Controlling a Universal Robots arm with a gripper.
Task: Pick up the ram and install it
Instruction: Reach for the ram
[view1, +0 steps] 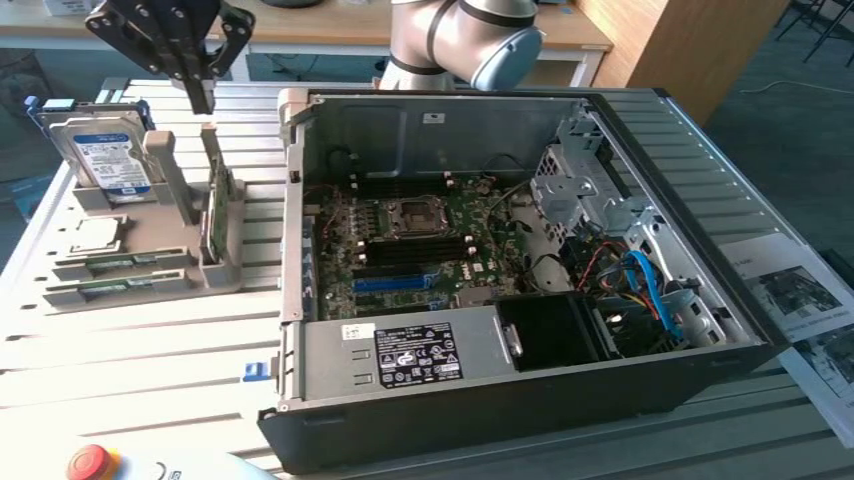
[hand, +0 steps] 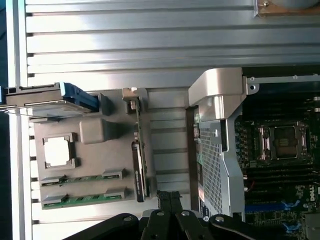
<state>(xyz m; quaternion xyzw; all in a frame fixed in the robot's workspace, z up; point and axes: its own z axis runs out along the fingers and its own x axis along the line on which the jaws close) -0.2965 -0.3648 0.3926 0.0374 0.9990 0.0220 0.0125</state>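
Observation:
The ram (view1: 218, 208) is the two low green sticks in the front slots of a grey holder (view1: 134, 270) at the exterior view's left, beside the open computer case (view1: 441, 400). In the wrist view the ram (hand: 141, 150) appears as two green strips at the lower left. My gripper (view1: 200, 100) hangs shut and empty above an upright expansion card, not touching it. Its black fingertips (hand: 169, 196) point down close to one end of the card. The motherboard (view1: 414, 240) with its bare processor socket (view1: 414, 215) lies exposed inside the case.
The holder also carries an upright hard drive (view1: 104, 150) with a blue label, a square silver processor (view1: 96, 235) and an upright expansion card (hand: 82, 189). The case wall (view1: 288, 200) rises right beside the holder. A red stop button (view1: 91, 462) and papers (view1: 801, 295) lie on the slatted table.

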